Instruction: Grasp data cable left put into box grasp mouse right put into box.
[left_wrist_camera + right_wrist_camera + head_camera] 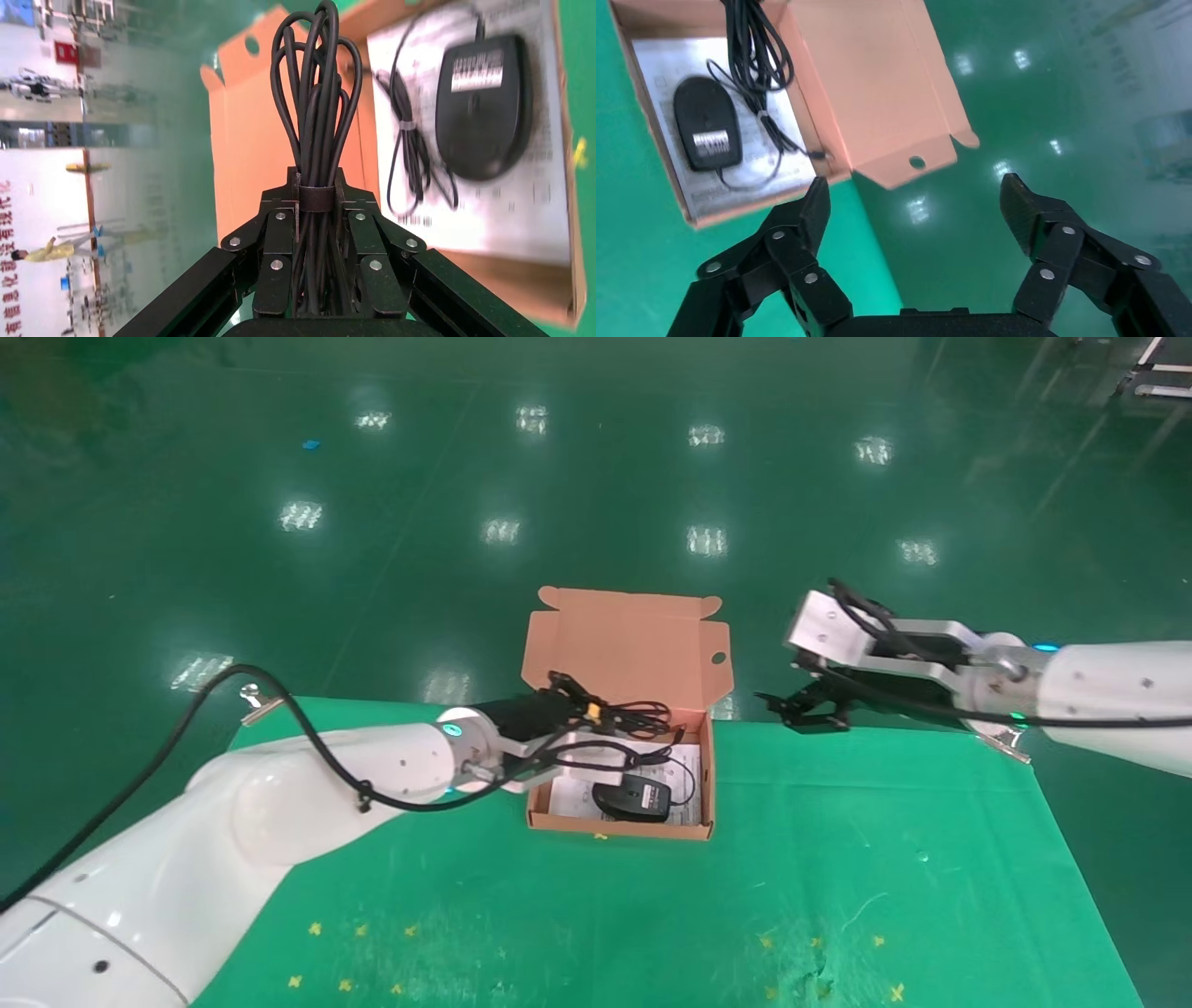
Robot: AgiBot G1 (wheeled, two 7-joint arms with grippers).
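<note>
The salmon-pink box [619,826] stands open on the green table, its lid up at the back. The black mouse [633,798] lies inside on the white sheet, its thin cord [411,154] beside it. My left gripper [568,712] hangs over the box's back left part, shut on the data cable [638,717]. In the left wrist view the cable [316,105] sticks out from between the fingers [277,239] as a strapped bundle of loops, with the mouse [481,105] to the right of it. My right gripper [805,710] stays open and empty to the right of the box, at the table's far edge.
The green cloth table [838,859] stretches wide in front of and right of the box, with small yellow marks on it. Beyond the far edge lies shiny dark green floor [596,505]. The right wrist view shows the box lid [870,77] and the mouse [705,123].
</note>
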